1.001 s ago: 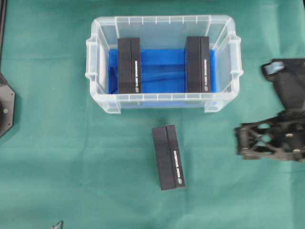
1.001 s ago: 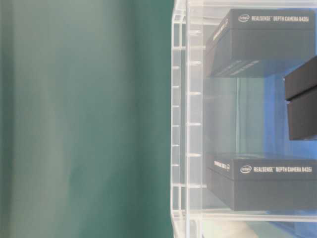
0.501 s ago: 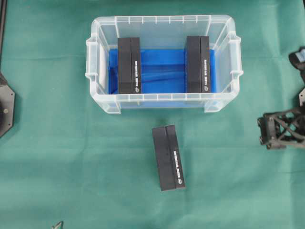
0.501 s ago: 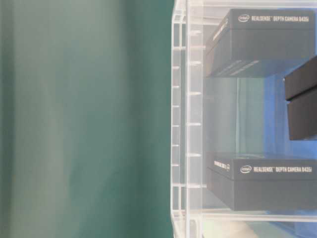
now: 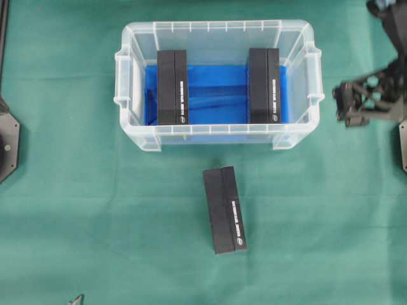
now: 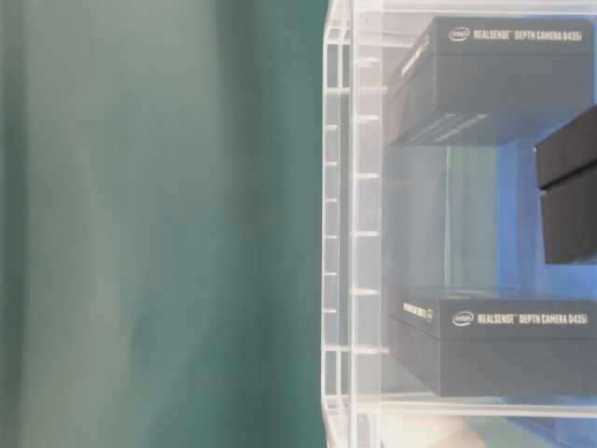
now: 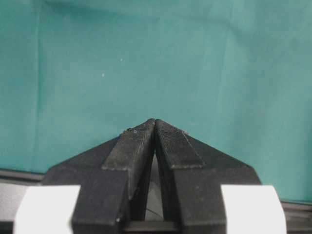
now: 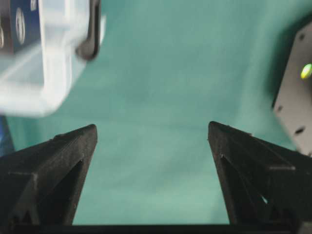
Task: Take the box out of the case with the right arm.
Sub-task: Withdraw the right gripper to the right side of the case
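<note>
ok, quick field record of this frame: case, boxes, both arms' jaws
case: clear tub, blue lining, on green cloth
boxes in case: two, left box and right box, apart, along opposite sides
box outside: one, on the cloth in front of the case, slightly skewed
right gripper: jaws wide open, empty, beside the case's right end
left gripper: jaws shut, empty, over bare cloth

Overhead view looks straight down on the green cloth [image 5: 76, 190] and the whole case [image 5: 219, 136]. Table-level view sits close against the case wall [image 6: 340, 233], apparently turned sideways. Both wrist views face cloth; the right one catches a case corner [image 8: 44, 73].
</note>
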Robot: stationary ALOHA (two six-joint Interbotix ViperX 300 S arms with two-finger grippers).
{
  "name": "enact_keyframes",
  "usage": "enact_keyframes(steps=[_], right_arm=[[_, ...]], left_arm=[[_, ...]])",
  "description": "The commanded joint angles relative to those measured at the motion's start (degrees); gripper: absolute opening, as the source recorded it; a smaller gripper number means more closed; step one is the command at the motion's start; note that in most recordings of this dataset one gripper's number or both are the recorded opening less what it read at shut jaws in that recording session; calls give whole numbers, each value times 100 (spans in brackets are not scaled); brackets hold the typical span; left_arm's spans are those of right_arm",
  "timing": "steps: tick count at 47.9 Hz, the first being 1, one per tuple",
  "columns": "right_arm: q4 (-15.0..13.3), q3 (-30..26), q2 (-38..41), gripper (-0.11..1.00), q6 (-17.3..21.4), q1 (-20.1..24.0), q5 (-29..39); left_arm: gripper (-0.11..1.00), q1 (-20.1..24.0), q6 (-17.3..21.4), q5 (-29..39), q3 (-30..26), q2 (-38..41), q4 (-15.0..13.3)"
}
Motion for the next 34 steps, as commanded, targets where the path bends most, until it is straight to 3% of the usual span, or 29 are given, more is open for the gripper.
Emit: enact_keyframes(steps=[1, 6, 16, 34], right_arm=[[-18, -44, -88, 88, -246, -387, -26], [-18, -44, -88, 88, -598, -729, -26], [-18, -44, -97, 88, -932, -1046, -26], [-18, 9, -88, 88, -967, -1090, -26]], left_arm=[[2, 18, 9, -18, -97, 18, 18], [2, 18, 9, -18, -97, 18, 18], [2, 18, 9, -18, -97, 35, 18], [2, 18, 0, -18, -97, 53, 18]])
